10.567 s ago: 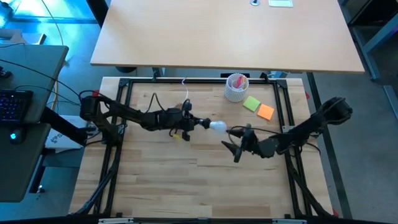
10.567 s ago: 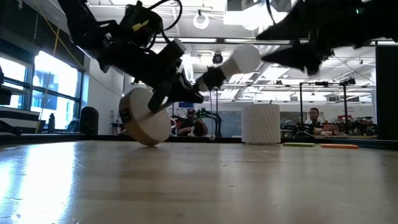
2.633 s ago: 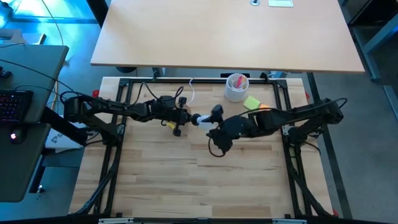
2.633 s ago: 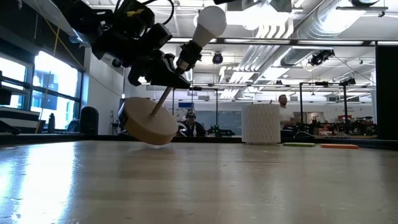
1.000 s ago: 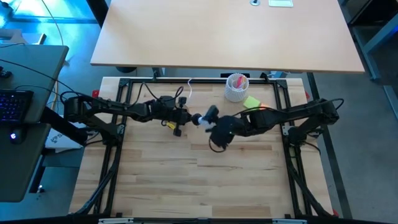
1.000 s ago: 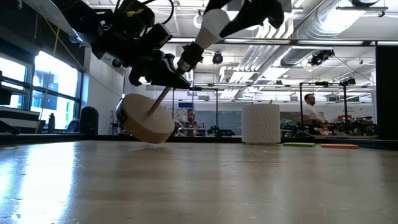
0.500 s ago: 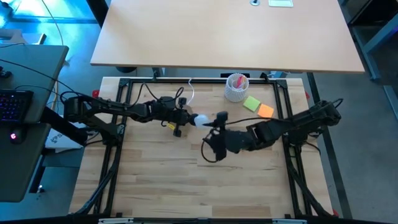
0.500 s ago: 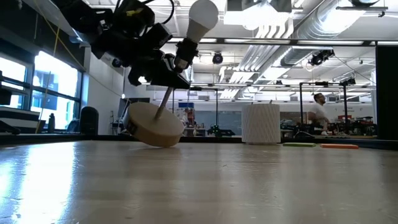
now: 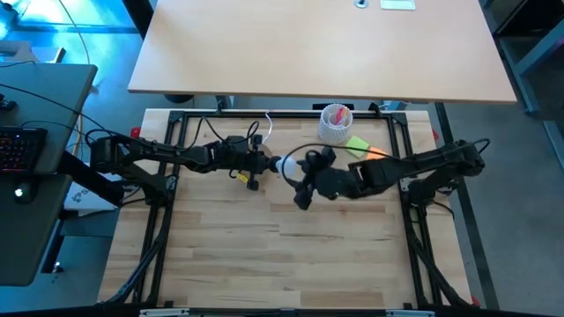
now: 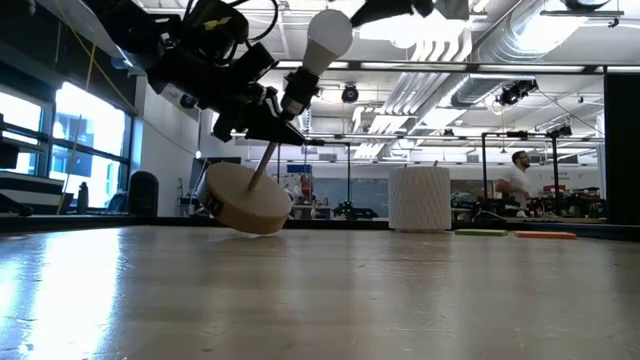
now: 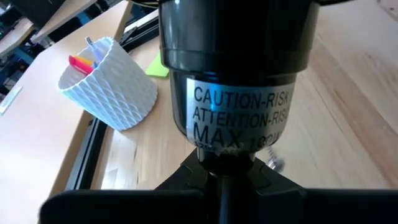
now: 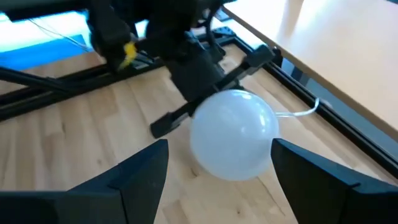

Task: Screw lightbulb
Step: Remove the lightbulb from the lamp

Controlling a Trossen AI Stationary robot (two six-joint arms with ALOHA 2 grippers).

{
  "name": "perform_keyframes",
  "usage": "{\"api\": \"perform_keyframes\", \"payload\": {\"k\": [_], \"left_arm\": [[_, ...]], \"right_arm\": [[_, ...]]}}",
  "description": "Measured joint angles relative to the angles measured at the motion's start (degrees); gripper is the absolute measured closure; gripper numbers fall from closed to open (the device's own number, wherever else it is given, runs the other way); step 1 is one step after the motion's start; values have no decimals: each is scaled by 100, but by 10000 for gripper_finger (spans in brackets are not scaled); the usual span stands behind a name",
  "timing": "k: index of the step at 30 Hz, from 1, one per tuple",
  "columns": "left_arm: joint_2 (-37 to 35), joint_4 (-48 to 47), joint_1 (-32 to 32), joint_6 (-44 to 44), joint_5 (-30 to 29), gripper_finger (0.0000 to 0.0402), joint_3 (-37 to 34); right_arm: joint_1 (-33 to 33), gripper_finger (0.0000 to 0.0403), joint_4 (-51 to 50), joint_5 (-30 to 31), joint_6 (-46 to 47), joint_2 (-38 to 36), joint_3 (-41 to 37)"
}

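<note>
- The pale butcher-block wooden table (image 9: 264, 255) carries everything; the round white lightbulb (image 10: 328, 33) is held up above it, seated in the black socket (image 11: 236, 74).
- The left gripper (image 9: 261, 164) is pressed together on the socket's stem, with the round wooden disc stand (image 10: 246, 200) tilted below the bulb.
- The right gripper (image 12: 217, 168) is spread astride the bulb, not touching it. Best to centre, squeeze gently, and twist about the socket's axis.
- The white lattice cup (image 9: 335, 124) and the green sticky note (image 9: 357, 143) lie just beyond the bulb, clear of the work.
</note>
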Motion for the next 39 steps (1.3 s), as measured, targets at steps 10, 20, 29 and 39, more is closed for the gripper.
{"api": "perform_keyframes", "payload": {"k": [10, 20, 29, 39], "left_arm": [[2, 8, 10, -23, -58, 380, -9], [4, 17, 4, -24, -88, 380, -9], [4, -97, 0, -2, 41, 380, -7], [0, -111, -9, -6, 83, 380, 0]], "right_arm": [[-595, 121, -44, -312, -468, 64, -2], [-964, 121, 34, -1184, -2443, 53, -2], [-731, 121, -135, -925, -8936, 51, -2], [283, 130, 227, 382, -7246, 5, -7]]}}
